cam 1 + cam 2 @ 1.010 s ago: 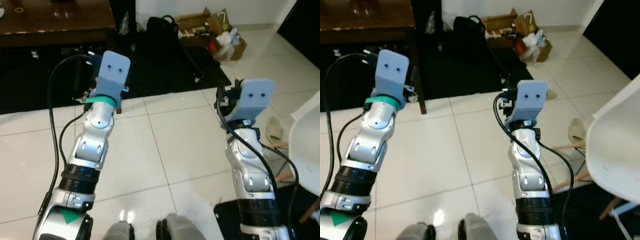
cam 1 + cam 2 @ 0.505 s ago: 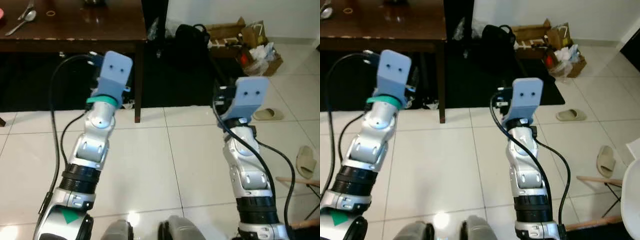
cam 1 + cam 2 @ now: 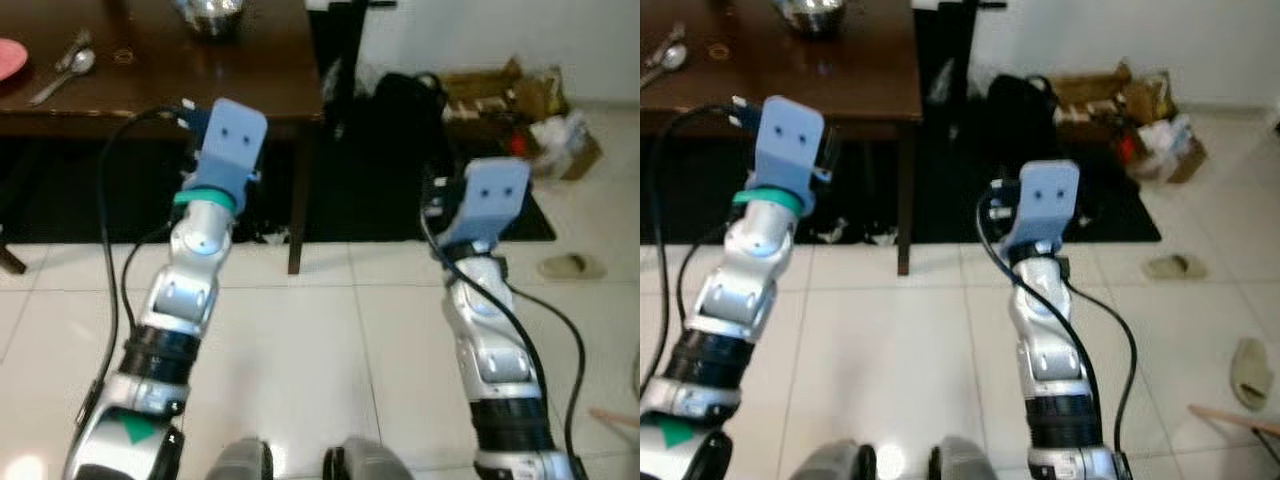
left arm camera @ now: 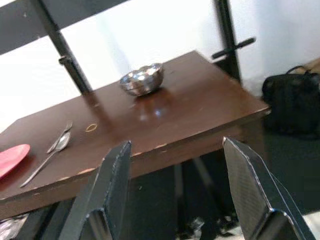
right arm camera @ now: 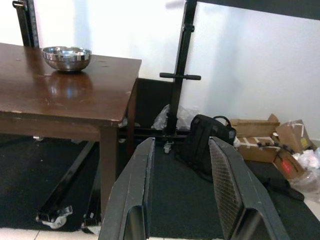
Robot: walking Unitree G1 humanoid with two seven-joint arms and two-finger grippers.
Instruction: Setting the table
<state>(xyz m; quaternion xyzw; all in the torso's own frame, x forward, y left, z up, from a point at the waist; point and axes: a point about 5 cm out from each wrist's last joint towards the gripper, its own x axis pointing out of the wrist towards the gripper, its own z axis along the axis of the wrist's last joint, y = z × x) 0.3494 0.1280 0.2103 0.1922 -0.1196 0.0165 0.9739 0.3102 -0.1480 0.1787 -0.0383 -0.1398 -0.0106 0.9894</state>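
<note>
A dark brown wooden tabletop with a glossy, lightly scuffed surface and a chipped pale front edge stands ahead of the robot on a dark carpet. Near its far side rests a rounded, polished metal bowl, mirrored in the varnish beneath it. Toward the tabletop's other end lie a fork and a spoon side by side, a small ring-shaped object just beside them, and the rim of a flat red plate at the edge of the wrist view. All of these sit well apart from the bowl, with bare wood between.

The left hand is raised in front of the tabletop's front edge, its two broad black fingers spread wide and empty. The right hand is held out to the right of the tabletop's corner leg, fingers parted with a clear gap and grasping nothing.

Beyond the corner, a black metal stand rises against the white wall, with a soft black bag at its foot and crumpled cardboard boxes further along. The floor nearest the robot is glossy white tile with thin grout lines, open between the two silver arms. A pale slipper lies on the tiles to the right, by the carpet's edge.
</note>
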